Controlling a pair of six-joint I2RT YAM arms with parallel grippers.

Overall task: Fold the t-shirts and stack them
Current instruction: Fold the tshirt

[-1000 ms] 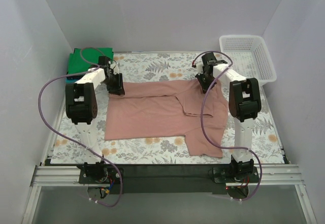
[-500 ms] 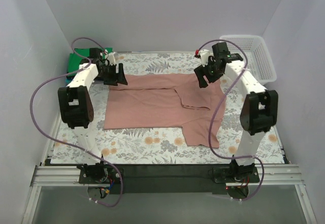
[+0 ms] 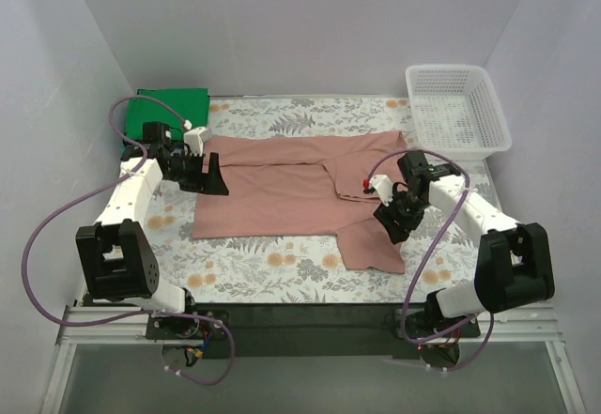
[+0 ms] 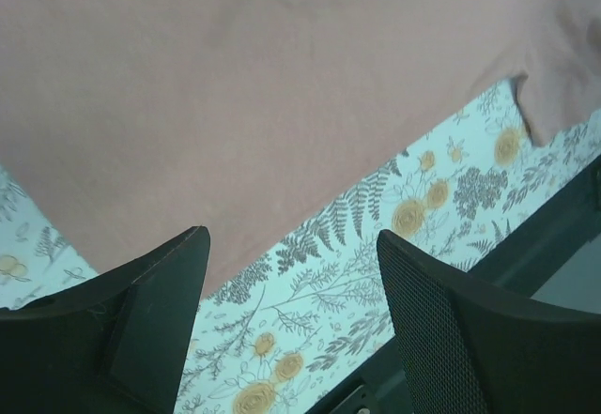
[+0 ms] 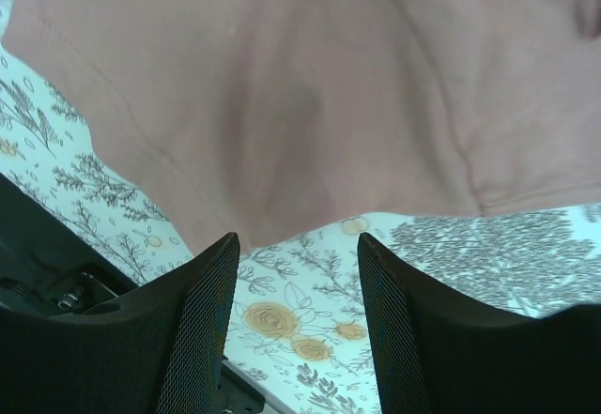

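A dusty pink-brown t-shirt lies spread on the floral table cloth, part folded, with a flap hanging toward the front right. It fills the top of the left wrist view and the right wrist view. A bright green t-shirt lies folded at the back left corner. My left gripper is open and empty at the shirt's left edge. My right gripper is open and empty over the shirt's right flap. Both pairs of jaws stand wide apart above the cloth.
A white mesh basket stands at the back right. The floral table cloth shows bare along the front and at the right. The table's dark front rail runs between the arm bases.
Both grippers let go of the shirt's back edge and rose, the right one also moving toward the front. The left one went to the shirt's left side, the right one to its right flap. The shirt now lies a little farther back.
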